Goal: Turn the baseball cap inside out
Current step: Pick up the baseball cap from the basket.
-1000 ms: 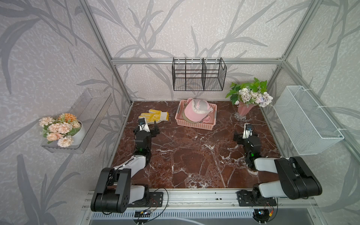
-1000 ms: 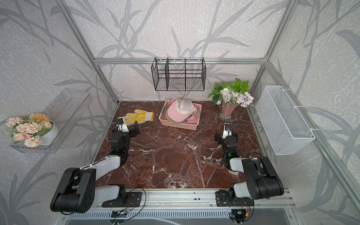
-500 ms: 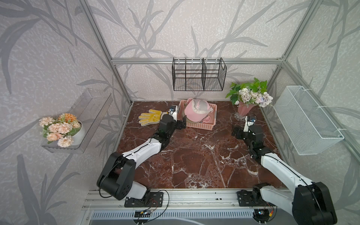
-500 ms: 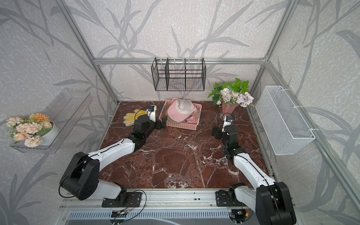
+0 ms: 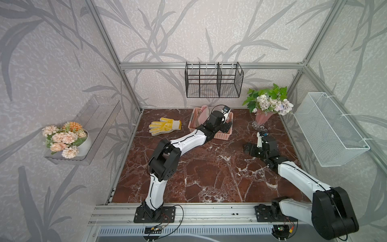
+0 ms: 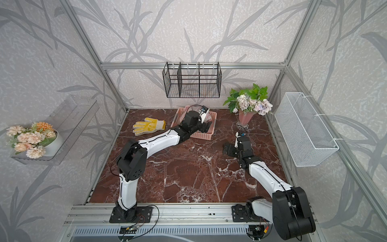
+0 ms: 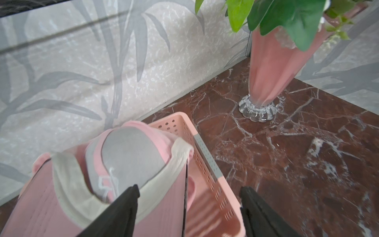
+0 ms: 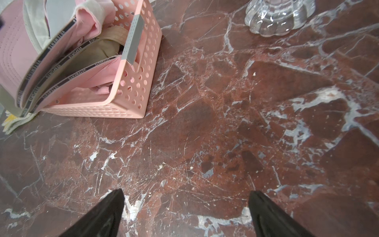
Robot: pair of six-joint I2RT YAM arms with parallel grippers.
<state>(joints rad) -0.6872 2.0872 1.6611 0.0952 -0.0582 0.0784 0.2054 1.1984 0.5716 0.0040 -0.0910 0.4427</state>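
Pale walls (image 5: 209,31) printed with grey leaf fronds enclose a red-brown, white-veined marble bench (image 5: 209,171), framed by aluminium rails (image 5: 209,65). A black wire rack (image 5: 213,92) hangs at 12 o'clock, a white mesh basket (image 5: 330,132) at 3 o'clock, a clear plastic shelf (image 5: 98,117) at 9 o'clock. Light is soft and even across the stone.

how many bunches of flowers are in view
2: one bunch in a white pot on the clear wall shelf, a second bunch in the pink vase at the table's far corner. No others show.
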